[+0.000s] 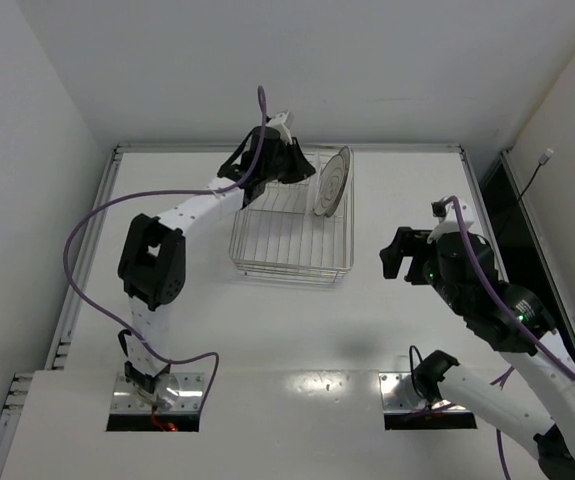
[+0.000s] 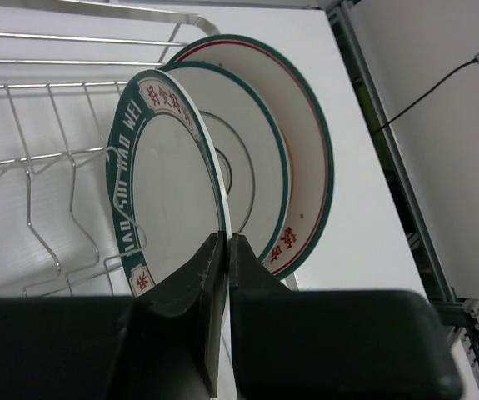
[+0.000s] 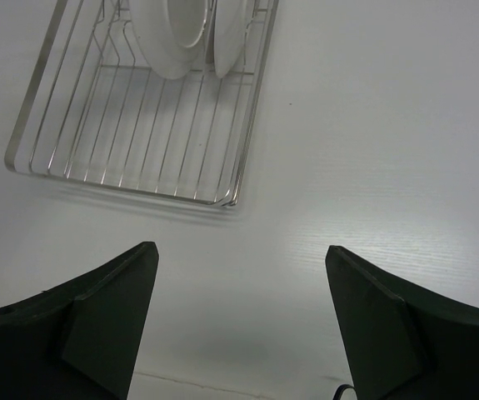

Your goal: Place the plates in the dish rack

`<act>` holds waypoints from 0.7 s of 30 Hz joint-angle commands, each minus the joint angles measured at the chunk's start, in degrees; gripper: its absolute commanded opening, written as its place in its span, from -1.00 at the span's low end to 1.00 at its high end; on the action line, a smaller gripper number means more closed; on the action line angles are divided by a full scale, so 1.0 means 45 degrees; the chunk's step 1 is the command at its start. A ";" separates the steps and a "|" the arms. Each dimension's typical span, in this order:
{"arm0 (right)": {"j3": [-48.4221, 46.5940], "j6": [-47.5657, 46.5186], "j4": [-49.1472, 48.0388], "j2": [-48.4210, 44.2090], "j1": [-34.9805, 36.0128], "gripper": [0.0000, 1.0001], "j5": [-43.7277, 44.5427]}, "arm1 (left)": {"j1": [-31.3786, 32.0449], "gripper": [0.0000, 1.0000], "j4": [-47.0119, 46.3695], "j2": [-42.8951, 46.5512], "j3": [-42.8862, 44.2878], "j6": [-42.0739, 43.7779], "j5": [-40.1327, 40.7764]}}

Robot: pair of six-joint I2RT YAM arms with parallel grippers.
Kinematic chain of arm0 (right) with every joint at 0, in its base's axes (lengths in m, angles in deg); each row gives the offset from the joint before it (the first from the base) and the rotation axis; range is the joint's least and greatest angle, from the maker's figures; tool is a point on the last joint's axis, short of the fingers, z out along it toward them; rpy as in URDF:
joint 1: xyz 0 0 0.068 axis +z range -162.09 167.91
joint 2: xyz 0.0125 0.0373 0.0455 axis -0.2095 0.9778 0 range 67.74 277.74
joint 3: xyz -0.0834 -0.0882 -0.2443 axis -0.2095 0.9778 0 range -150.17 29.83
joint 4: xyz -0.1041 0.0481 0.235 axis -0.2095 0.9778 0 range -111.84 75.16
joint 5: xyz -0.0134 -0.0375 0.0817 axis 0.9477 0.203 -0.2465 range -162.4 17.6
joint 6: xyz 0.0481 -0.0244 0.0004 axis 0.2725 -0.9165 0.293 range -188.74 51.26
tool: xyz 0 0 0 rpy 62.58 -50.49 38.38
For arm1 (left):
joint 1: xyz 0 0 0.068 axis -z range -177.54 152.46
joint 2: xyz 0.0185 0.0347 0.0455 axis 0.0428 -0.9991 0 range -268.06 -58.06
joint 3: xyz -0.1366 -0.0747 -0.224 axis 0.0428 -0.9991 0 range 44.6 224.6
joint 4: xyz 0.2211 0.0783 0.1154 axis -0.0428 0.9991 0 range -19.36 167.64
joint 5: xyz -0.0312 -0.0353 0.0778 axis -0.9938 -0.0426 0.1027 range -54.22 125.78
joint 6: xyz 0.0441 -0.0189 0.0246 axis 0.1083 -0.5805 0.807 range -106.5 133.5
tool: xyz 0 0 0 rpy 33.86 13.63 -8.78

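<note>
Step in hand: seating the last plate. The left gripper (image 2: 225, 242) is clenched on the rim of the lettered plate (image 2: 168, 192), which stands on edge in the dish rack (image 1: 277, 235).
Left gripper, state: fingers pinched together, with the plate's upper rim running between them.
Right gripper (image 3: 239, 250), state: released, fingers spread wide with nothing between them. It hangs above the bare table (image 3: 372, 125).
Lettered plate: directly ahead of the left fingertips. It has a broad teal band with white characters and stands nearly upright.
Thin-rimmed plate (image 2: 251, 167): just beyond the held plate. It has a narrow teal edge and a dark ring at its centre.
Red-ringed plate (image 2: 310, 167): farthest from the left gripper. It has a teal edge, a red line and red characters.
Dish rack: ahead and to the left of the right gripper, with the plates at its far end.
Count: three plates, all in the rack; one rack; two grippers.
Progress, as judged: loading looks all but complete.
Next move calls for: letting go only once the tines (image 2: 72, 200) carry the plate, then withdrawing straight along its plane so the rim is not dragged or tipped against its neighbour.
</note>
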 commanded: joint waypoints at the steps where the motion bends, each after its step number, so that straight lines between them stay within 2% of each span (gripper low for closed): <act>1: -0.0233 -0.0047 -0.0127 -0.0057 -0.0053 0.60 -0.0139 | 0.0441 -1.00 0.0201 -0.0228 0.1179 0.0501 0.0763; 5: -0.0506 -0.0047 -0.0010 -0.0057 -0.0053 0.68 -0.0140 | 0.0909 -0.75 0.1899 -0.0542 0.2078 0.0756 0.1545; 6: -0.0507 -0.0047 -0.0010 0.0059 -0.0053 0.68 -0.0256 | 0.0911 -0.55 0.2135 -0.0658 0.2215 0.0757 0.1856; 8: -0.0642 -0.0047 -0.0010 0.0060 -0.0053 0.71 -0.0257 | 0.1203 -0.26 0.2700 -0.0659 0.2586 0.0873 0.2092; 9: -0.0644 -0.0047 -0.0010 0.0176 -0.0053 0.75 -0.0257 | 0.1204 0.10 0.2897 -0.0659 0.2703 0.0874 0.2248; 11: -0.0779 -0.0047 0.0107 0.0293 -0.0053 0.90 -0.0257 | 0.1321 0.36 0.3423 -0.0659 0.2958 0.0874 0.2249; 12: -0.0781 -0.0047 0.0107 0.0294 -0.0053 0.96 -0.0257 | 0.1321 0.41 0.3426 -0.0466 0.2958 0.0874 0.2075; 14: -0.1111 -0.0047 0.0244 0.0663 -0.0053 1.00 0.0052 | 0.1321 0.58 0.3543 -0.0134 0.2958 0.1011 0.1724; 15: -0.1422 -0.0047 0.0534 0.0820 -0.0053 1.00 0.0248 | 0.1321 0.75 0.3544 0.0255 0.2958 0.1127 0.1722; 18: -0.2047 -0.0379 0.0654 0.1599 -0.0053 1.00 0.0835 | 0.1321 0.91 0.3698 0.1327 0.2958 0.1536 0.1411; 21: -0.2556 -0.0632 0.0771 0.2187 -0.0053 1.00 0.1089 | 0.1321 0.94 0.3876 0.2520 0.2355 0.2123 0.1292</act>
